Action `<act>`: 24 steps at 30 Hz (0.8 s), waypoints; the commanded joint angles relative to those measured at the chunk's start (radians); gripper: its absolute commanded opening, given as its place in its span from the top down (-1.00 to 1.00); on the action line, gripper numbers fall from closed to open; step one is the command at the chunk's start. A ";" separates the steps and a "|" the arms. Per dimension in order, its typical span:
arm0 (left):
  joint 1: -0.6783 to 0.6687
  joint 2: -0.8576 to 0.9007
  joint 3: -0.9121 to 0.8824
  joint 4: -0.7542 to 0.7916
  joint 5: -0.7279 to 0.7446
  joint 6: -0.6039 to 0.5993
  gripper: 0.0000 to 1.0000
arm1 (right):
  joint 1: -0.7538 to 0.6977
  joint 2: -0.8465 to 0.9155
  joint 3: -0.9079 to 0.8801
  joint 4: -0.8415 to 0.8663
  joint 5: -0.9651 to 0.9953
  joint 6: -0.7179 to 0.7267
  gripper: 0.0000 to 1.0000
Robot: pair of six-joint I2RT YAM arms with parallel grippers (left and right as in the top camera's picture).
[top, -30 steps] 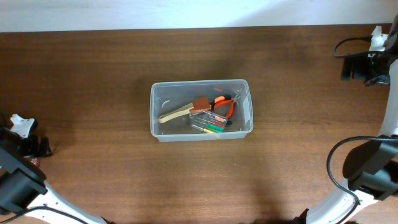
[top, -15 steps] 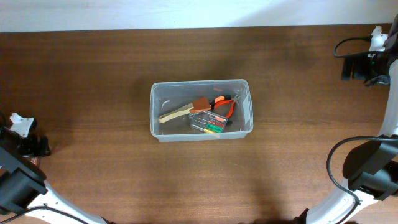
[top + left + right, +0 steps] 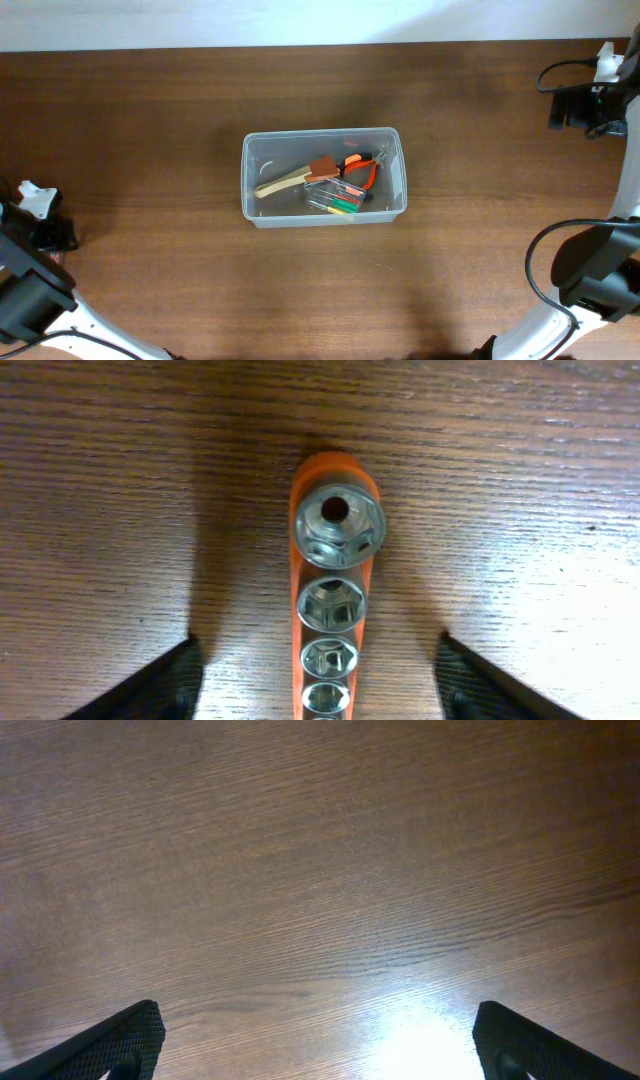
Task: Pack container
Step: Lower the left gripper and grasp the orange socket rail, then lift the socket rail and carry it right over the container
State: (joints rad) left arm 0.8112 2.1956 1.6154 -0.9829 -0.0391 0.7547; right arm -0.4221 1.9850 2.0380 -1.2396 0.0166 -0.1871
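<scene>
Socket rail [image 3: 331, 590] lies flat on surface [image 3: 120, 480] at left edge, well apart from central container [image 3: 320, 133], where tools [image 3: 335, 180] are packed. Left pincer [image 3: 322, 685] is spread astride rail, likely for pickup. Right pincer [image 3: 320, 1045] is held spread, idle, over bare surface.

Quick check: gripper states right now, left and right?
Left gripper: open, holding nothing, above the orange rail of silver sockets.
Right gripper: open, empty, over the brown wooden table.

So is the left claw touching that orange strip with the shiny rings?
Apart. The left wrist view shows bare wood between the socket strip and both fingers.
</scene>
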 commanded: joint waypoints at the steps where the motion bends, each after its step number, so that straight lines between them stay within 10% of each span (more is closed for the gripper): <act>1: -0.006 0.003 -0.011 0.002 -0.049 -0.002 -0.37 | 0.003 0.004 -0.005 0.002 -0.006 -0.003 -0.97; 24: -0.006 0.003 -0.011 -0.008 -0.066 -0.002 0.60 | 0.003 0.004 -0.005 0.002 -0.006 -0.003 -0.97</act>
State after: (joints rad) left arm 0.8051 2.1956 1.6154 -0.9913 -0.0902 0.7540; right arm -0.4221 1.9850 2.0380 -1.2400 0.0166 -0.1871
